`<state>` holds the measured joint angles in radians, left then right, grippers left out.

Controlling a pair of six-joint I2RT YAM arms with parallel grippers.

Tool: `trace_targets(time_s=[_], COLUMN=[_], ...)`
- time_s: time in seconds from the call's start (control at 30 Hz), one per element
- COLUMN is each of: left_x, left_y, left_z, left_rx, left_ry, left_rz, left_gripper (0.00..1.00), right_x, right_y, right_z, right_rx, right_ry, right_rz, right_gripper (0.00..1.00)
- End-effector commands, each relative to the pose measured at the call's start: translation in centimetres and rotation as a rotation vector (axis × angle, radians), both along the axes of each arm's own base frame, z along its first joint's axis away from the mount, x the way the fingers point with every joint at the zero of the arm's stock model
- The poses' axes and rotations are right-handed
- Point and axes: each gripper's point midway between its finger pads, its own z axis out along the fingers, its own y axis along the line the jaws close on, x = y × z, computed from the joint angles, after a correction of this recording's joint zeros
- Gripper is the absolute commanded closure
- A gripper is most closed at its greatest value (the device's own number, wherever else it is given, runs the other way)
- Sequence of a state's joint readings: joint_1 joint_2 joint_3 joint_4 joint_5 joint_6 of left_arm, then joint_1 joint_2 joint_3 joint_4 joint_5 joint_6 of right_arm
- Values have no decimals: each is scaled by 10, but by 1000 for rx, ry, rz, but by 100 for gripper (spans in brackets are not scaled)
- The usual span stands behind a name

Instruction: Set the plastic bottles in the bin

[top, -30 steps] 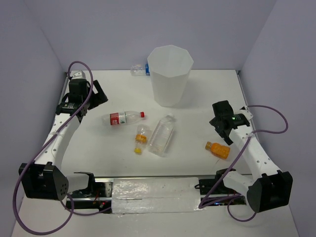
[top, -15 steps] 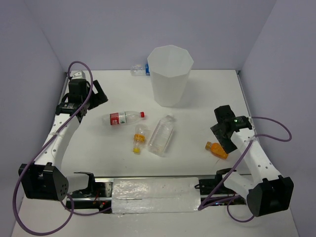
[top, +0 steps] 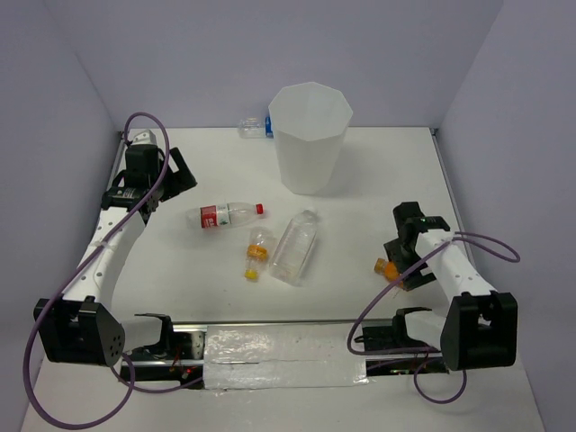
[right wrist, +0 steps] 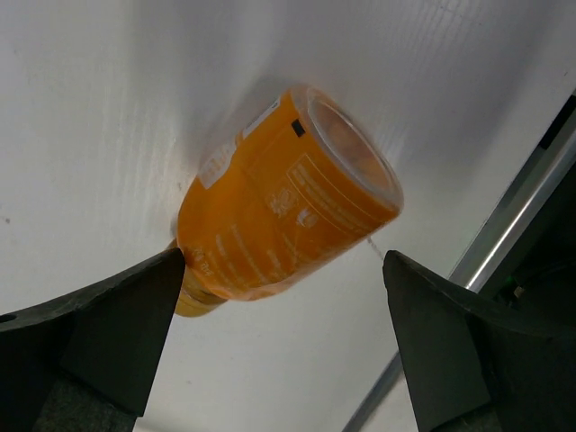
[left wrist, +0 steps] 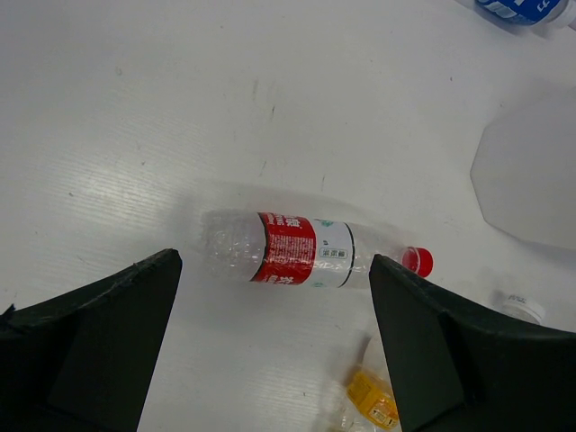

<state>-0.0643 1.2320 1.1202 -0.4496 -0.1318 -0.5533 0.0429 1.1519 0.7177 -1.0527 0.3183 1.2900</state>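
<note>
Probably light and slippery, the orange bottle (right wrist: 288, 193) suits a mid-body grip. Right gripper (right wrist: 283, 306) straddles it, jaws wide.

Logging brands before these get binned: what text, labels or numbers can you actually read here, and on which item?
No text is clear enough to quote.
Red-label bottle: white print on the red band and fine print on the white band, too small to read.
Orange bottle: pale print across its label, too blurred to read.
Blue-label bottle: white letters cut off at the frame edge, unreadable.
</note>
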Motion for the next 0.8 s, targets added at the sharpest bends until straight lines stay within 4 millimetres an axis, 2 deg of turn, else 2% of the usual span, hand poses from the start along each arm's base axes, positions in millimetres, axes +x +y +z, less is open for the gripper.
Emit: trace_targets(time_s=[0.0, 0.1, 0.27, 0.43, 0.5, 0.6, 0.67, 0.73, 0.77], left_x=[0, -1, 0, 1, 1, 2, 3, 5, 6], left_y=[-4, -5, -5, -5, -5, -5, -6, -8, -9], left_z=[22, 20, 21, 19, 18, 19, 18, 16, 15], left_rx=[-10, -13, -17, -15, -16, -22, -27, -44, -51], left_ry=[-62, -54, -57, -53, -49, -52, -50, -50, -52], left_rz=[-18, -18, -18, -15, -14, -14, -14, -12, -11], left_gripper=[0, 0, 0, 1, 0, 1, 0, 0, 1], right_x=[16, 20, 24, 25, 26, 33, 47, 65, 71], right_y=[-12, -18, -17, -17, -18, -19, -17, -12, -9], right_z=[-4, -7, -23, -36, -33, -19, -5, 27, 32], right_rx=[-45, -77, -71, -74, -82, -92, -93, -89, -83], right_ry=[-53, -54, -54, -64, -86, -161, -239, -381, -401], right_rz=[-47, -57, -45, -12, -4, 25, 97, 162, 195], right_gripper=[2, 2, 2, 12, 15, 25, 28, 37, 43])
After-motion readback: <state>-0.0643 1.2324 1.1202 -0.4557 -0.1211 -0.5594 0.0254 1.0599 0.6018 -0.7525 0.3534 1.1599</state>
